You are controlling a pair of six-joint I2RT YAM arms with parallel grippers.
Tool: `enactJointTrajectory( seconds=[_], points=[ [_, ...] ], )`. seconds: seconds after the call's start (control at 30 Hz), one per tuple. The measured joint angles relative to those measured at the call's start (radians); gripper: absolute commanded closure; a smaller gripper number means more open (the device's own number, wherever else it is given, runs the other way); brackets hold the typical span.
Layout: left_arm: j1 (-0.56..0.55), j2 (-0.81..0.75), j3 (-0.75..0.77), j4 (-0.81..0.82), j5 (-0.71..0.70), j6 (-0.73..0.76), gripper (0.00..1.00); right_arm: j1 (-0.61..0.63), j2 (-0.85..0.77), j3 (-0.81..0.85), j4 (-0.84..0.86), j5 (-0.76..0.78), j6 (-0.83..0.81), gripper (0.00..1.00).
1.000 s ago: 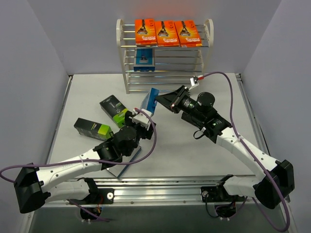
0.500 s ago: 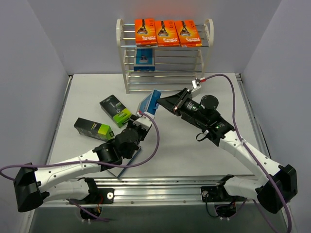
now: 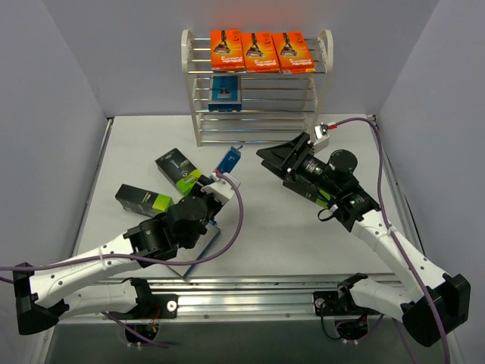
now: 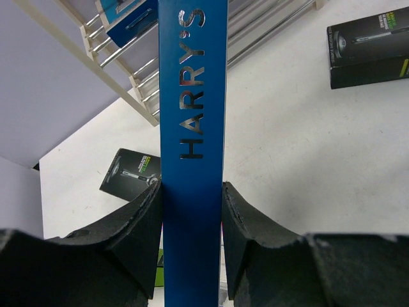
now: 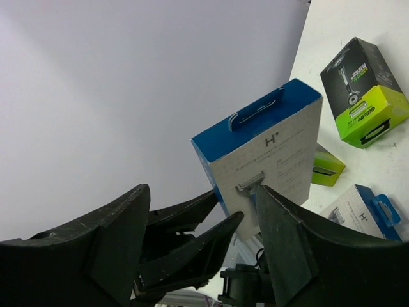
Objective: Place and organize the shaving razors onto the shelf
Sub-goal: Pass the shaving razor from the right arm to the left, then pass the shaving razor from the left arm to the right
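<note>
Roughly four of nine are done. The shelf (image 3: 326, 45) sits at the top centre of the top view. Three orange cards (image 3: 256, 50) lie in a row on its top tier, so that group looks finished. The shelved blue pack (image 3: 226, 91) lies on the tier below, at the left end.

The left gripper (image 3: 220, 182) is clamped on the held blue pack (image 3: 229, 160). The wrist view shows both fingers (image 4: 137, 217) pressing its broad faces. The pack is in the air at mid-frame, just below the shelf front and not yet on a tier.

The right gripper (image 3: 279, 150) is at centre-right of the frame, near that pack but apart from it. Its jaws are spread and hold nothing.

On the table (image 3: 288, 227), two black-and-lime boxes (image 3: 180, 171) lie at centre-left, untouched. A loose blue pack (image 5: 361, 211) lies flat at the lower right of the right wrist view, by the left arm. I can't spot a third black box; it may be hidden.

Left to do, as I judge it: seat the held pack beside the shelved one, add the loose blue pack, then put the black boxes on a lower tier.
</note>
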Motion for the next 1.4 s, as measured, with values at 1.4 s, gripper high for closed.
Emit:
enactJointTrajectory(
  seconds=[1.4],
  points=[
    [-0.132,-0.397,-0.316,0.043,0.240,0.668,0.98,-0.155,0.124,-0.096,0.043,-0.495,0.002,0.00]
  ],
)
